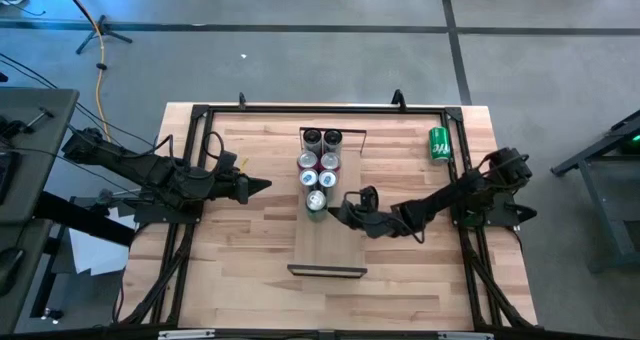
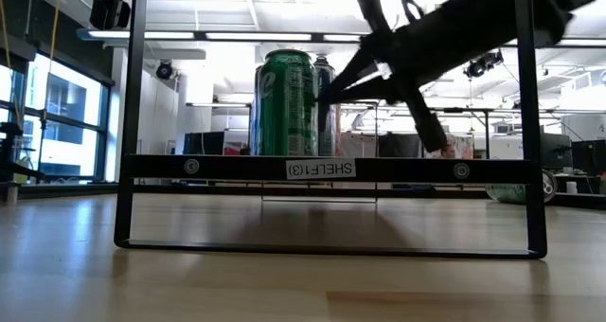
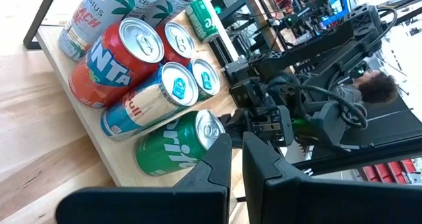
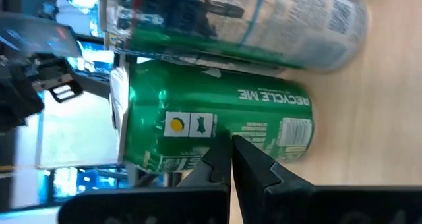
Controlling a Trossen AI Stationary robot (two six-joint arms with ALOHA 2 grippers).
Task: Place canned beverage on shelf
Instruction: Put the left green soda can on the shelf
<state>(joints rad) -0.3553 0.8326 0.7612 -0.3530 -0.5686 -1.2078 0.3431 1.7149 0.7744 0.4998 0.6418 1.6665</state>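
Shelf [image 1: 327, 242]: long pale board with dark end frames, running down the middle of the high view; its near end frame fills the low view.
Cans on shelf: seven, packed at the upper end of the board in the high view; two dark-topped at the top, four in two rows below, one green can [image 1: 316, 202] lowest.
Green can, detail: upright, touching the can above it, left of the board's centre line; label shows in the right wrist view [image 4: 217, 128].
Spare can [image 1: 440, 144]: green, lying on its side on the tabletop at upper right of the high view, well apart from the shelf.
Right gripper [image 1: 345, 208]: centre of the high view, just right of the green can; fingers pressed together on nothing, tips at the can's side.
Left gripper [image 1: 262, 186]: left of centre, off the board, fingers closed and empty, pointing toward the cans.
Step in hand, judged: green can is still being pushed left into line by the right gripper's closed fingers; the right arm's next job is probably the spare can.
Handling note: push the green can left into line first, then draw the right gripper straight off to the frame's right, level, away from the can wall; a sideways brush could tip it into the row. Then open wide before reaching the lying can, and grip across its body.
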